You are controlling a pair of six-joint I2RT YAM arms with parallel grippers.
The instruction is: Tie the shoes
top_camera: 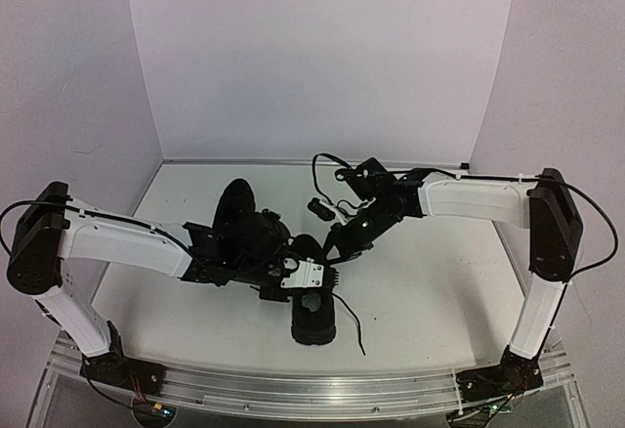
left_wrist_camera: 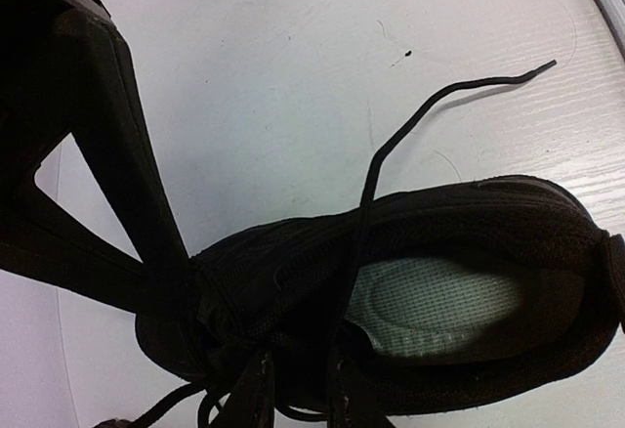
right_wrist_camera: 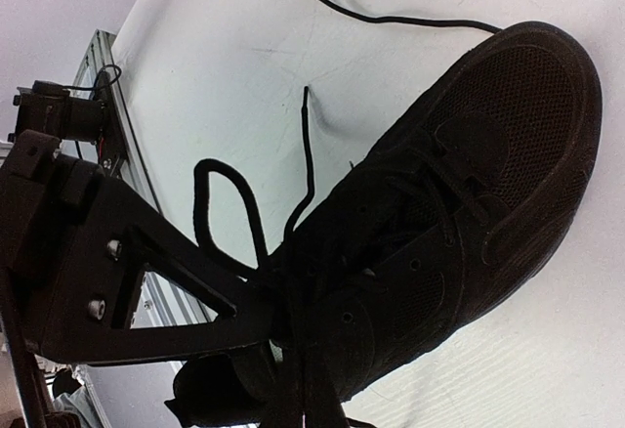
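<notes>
The near black shoe point(top_camera: 314, 319) lies with its heel toward me, and its pale insole point(left_wrist_camera: 439, 301) shows in the left wrist view. The second black shoe point(top_camera: 239, 215) lies behind my left arm. Both grippers meet over the near shoe's lacing. My left gripper point(top_camera: 322, 270) point(left_wrist_camera: 293, 394) has its fingers a little apart over the tongue, and a thin black lace point(left_wrist_camera: 391, 145) runs down beside one finger. My right gripper point(top_camera: 337, 244) point(right_wrist_camera: 308, 389) is shut on the laces. A lace loop point(right_wrist_camera: 225, 213) stands beside it on that shoe point(right_wrist_camera: 469, 174).
A loose lace end point(top_camera: 352, 325) trails from the near shoe toward the front rail point(top_camera: 293, 389). My right wrist camera is over the white table behind the grippers. White walls close in the back and sides.
</notes>
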